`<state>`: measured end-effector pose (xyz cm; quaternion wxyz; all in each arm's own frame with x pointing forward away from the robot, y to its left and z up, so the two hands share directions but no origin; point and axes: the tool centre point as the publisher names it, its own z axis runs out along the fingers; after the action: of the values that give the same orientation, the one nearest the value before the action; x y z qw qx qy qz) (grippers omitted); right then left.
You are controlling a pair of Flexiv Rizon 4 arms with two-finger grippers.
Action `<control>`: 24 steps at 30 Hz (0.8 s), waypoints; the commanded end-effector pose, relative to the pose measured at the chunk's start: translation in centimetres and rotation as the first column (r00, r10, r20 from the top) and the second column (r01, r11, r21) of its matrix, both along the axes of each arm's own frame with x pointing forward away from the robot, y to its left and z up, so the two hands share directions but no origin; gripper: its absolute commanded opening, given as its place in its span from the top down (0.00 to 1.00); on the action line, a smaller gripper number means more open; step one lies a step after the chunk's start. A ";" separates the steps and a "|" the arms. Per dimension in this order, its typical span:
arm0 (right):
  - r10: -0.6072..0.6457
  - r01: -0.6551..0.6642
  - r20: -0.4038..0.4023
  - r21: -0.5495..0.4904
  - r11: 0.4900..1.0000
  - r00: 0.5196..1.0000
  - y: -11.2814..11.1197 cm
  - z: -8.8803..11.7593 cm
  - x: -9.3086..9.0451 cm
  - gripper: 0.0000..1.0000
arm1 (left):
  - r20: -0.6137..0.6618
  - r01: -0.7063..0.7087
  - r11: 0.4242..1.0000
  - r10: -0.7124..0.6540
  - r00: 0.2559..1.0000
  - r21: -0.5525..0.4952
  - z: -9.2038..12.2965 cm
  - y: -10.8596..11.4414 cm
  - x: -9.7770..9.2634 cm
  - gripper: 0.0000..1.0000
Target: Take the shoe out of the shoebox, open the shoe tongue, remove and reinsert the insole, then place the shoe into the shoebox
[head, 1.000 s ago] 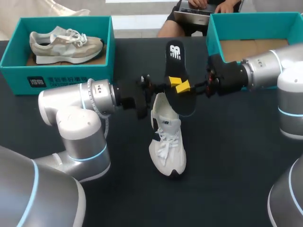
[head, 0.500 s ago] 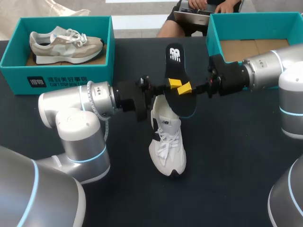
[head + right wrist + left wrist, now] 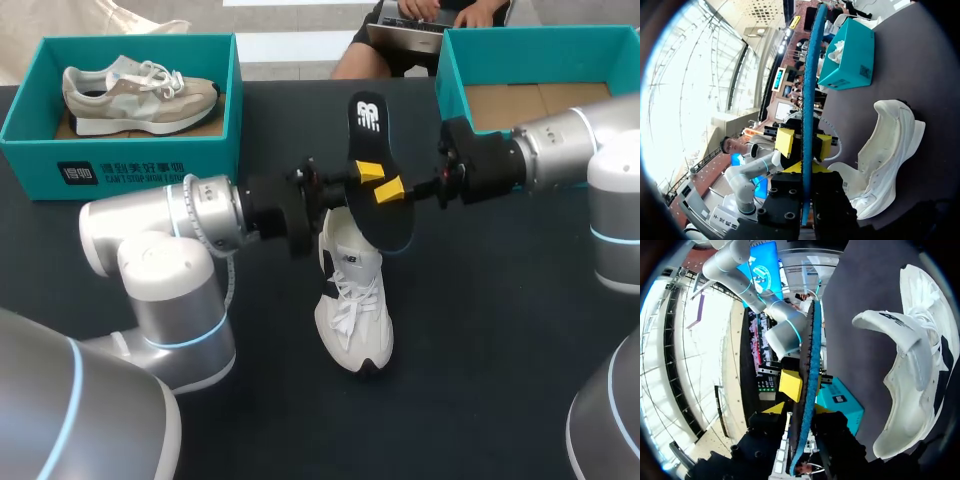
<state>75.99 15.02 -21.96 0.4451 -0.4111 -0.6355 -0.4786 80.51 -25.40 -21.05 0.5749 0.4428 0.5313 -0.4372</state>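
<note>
My right gripper (image 3: 391, 190) clamps the black insole (image 3: 372, 140), centre frame.
Left gripper (image 3: 365, 174) meets it there, hold unclear; only wrist views show its blue edge clearly.

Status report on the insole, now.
Left gripper and right gripper: jaws shut on the insole. Insole held up above the white shoe, which sits on the table. Nothing in the way.
</note>
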 end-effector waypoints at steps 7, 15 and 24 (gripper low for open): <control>-0.022 0.029 0.126 -0.058 0.998 0.992 -2.0 1.2 -0.6 1.00 | -0.256 0.022 0.994 0.006 0.967 0.106 2.1 4.8 0.3 0.00; 0.023 0.026 0.512 -0.089 0.996 0.859 -2.2 2.5 0.7 1.00 | -0.640 0.057 0.993 0.025 0.768 0.107 2.5 8.3 0.4 0.00; 0.074 -0.033 0.738 -0.070 0.997 0.671 -1.1 2.8 2.6 1.00 | -0.814 0.061 0.979 0.129 0.566 0.197 -0.5 10.9 0.0 0.00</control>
<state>78.02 13.24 -19.00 0.2099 -0.2509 -0.7674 -0.5514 81.24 -15.62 -21.31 0.3316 0.2680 0.7237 -0.5427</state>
